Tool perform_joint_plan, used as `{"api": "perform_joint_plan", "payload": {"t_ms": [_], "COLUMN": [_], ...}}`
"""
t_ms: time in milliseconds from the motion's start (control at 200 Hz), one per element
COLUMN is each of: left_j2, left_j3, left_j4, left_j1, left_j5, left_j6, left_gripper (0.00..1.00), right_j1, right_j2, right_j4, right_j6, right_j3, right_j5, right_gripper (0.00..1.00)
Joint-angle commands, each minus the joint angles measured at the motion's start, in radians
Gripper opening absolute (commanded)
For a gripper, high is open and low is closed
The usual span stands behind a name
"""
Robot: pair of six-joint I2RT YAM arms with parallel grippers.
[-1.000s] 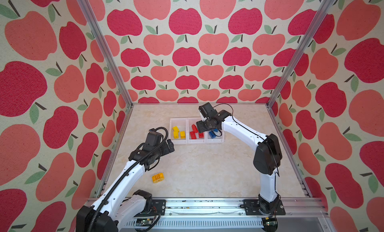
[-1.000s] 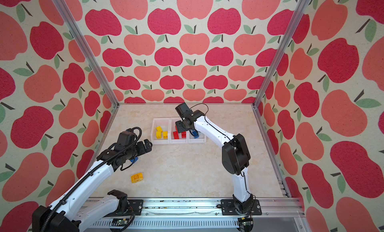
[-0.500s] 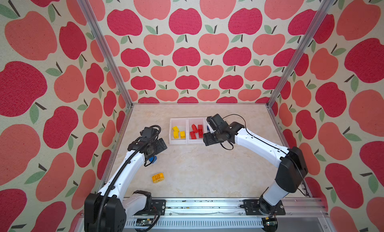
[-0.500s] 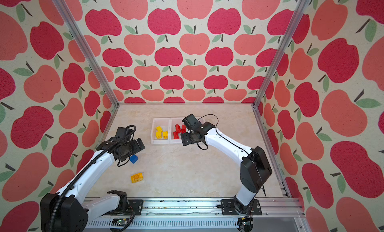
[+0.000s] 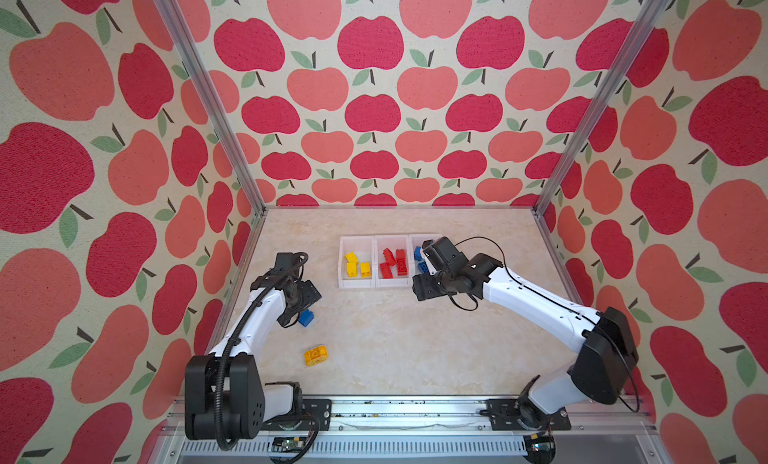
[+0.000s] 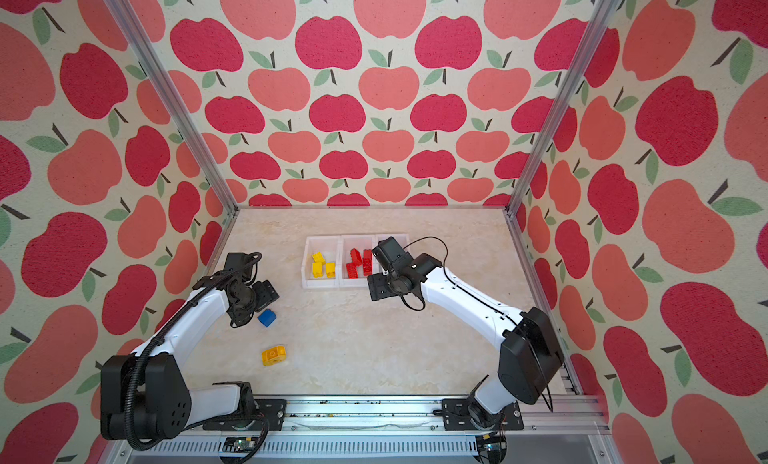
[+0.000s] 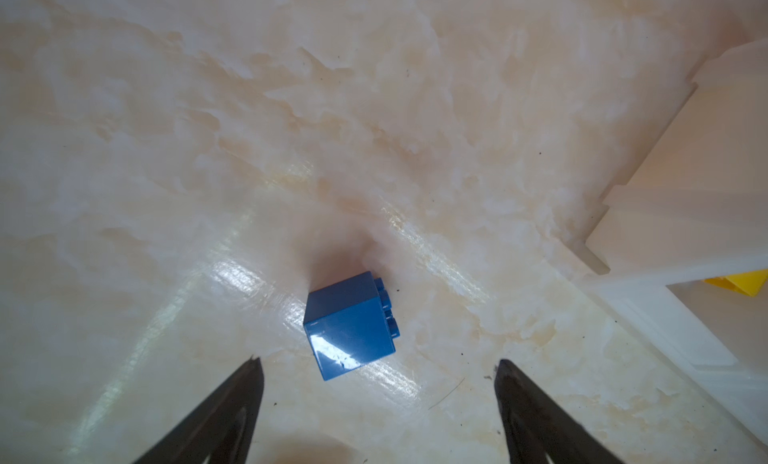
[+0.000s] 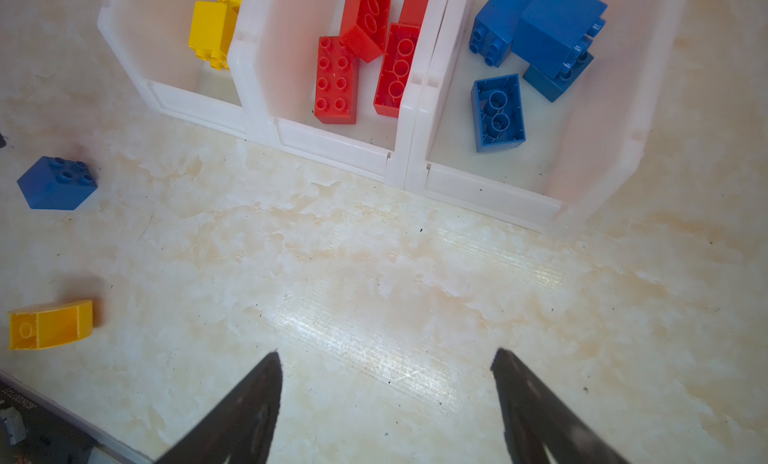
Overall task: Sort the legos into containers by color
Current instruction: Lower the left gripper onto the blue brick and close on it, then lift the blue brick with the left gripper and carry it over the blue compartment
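Observation:
A small blue brick [image 7: 351,325] lies on its side on the table, just ahead of my left gripper [image 7: 378,361], whose jaws stand open on either side of it without touching. Both top views show this blue brick [image 5: 306,318] by the left wrist. A rounded yellow brick [image 5: 316,355] lies nearer the front. The three white containers [image 8: 332,148] hold yellow bricks [image 8: 210,32], red bricks [image 8: 334,80] and blue bricks [image 8: 498,113], one colour each. My right gripper [image 8: 386,353] hangs open and empty over bare table in front of the containers.
The right arm [image 5: 536,300] covers part of the blue container in both top views. Apple-patterned walls close the table on three sides. A metal rail [image 5: 415,408] runs along the front edge.
The right gripper has pulled back from above the containers to the table in front of them and opened wider. The left gripper came down to the blue brick and its jaws narrowed slightly.

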Motion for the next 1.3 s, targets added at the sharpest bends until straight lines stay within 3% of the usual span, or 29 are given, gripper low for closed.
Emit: {"api": "perform_joint_plan", "payload": {"t_ms": [0,555,1296], "left_j2": [0.042,0.203,0.233], "left_j3": [0.024,0.001,-0.012], "left_j4": [0.003,0.069,0.08], "left_j1": [0.014,0.038,0.019], "left_j5": [0.026,0.058,0.051], "left_j6": [-0.02,-0.053,-0.055], "left_gripper": [0.86,0.8,0.48], "right_j1": [-0.003,-0.007,-0.013], "right_j2": [-0.033,-0.037,-0.034], "right_j4": [-0.008,-0.01,0.0], "right_j6": [0.021,0.032,0.049], "right_j3": [-0.015,-0.027,-0.046], "right_j5": [0.005,0.002,-0.005], "right_gripper": [0.83,0.83,0.84]}}
